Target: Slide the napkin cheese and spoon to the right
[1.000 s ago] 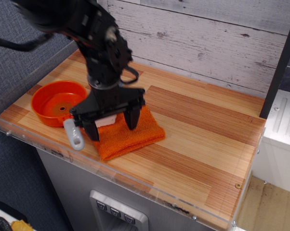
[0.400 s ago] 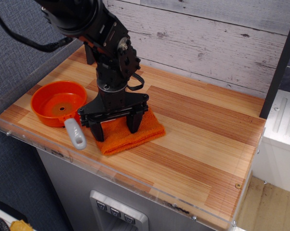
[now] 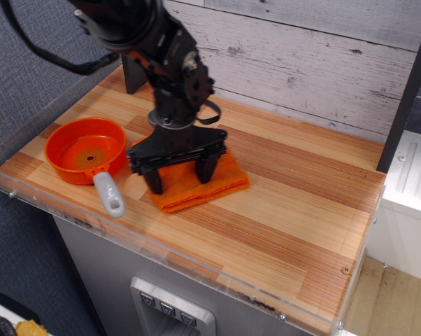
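Evidently, the fingers [image 3: 180,178] are spread apart, pressed on the napkin [image 3: 221,183]; bunching could be caused, with unseen cheese and spoon spilled.

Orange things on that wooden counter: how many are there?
2: a round orange plastic pan at the left end, and a folded orange knitted cloth right of it, under the robot's hand. The hand may hide others.

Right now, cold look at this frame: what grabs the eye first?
The black gripper dominates, planted fingers-down and spread on the orange napkin at the left-centre of the wooden counter. Just left sits the bright orange pan, its grey handle pointing toward the front edge. Cheese and spoon aren't visible; the gripper may be hiding them.
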Controlling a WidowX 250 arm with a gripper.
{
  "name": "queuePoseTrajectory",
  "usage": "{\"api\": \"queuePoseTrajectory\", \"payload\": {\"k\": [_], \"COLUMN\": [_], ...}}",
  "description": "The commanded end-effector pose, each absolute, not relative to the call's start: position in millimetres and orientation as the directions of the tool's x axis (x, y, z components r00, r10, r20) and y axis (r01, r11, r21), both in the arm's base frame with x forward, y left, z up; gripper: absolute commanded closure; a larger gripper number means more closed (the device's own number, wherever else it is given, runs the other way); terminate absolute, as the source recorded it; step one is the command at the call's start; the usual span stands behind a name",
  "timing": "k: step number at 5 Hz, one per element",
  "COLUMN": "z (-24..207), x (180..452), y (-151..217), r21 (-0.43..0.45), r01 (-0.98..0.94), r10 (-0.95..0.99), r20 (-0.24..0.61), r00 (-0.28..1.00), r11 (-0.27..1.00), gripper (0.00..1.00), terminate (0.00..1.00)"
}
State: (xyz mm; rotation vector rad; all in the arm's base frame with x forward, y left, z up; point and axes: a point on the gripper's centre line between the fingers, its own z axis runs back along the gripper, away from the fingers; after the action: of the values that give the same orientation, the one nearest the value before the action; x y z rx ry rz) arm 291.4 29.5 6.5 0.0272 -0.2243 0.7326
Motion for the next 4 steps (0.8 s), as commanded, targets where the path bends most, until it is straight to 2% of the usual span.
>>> {"api": "queuePoseTrajectory", "payload": {"k": [1,2,4], "z": [-3,-5,-19], "x": [294,288,268], "y": [-44,-69,-95], "r21": [-0.098,-0.104,-0.093], "r01": [-0.493,-0.428,-0.342], "r10": [0.502,0.44,0.353], "r20": [0.174,0.173,0.145], "r00": [0.847,0.881,0.924], "r11": [0.865,0.898,0.935], "gripper": [0.0,0.0,0.0], "terminate": [0.0,0.0,0.0]}}
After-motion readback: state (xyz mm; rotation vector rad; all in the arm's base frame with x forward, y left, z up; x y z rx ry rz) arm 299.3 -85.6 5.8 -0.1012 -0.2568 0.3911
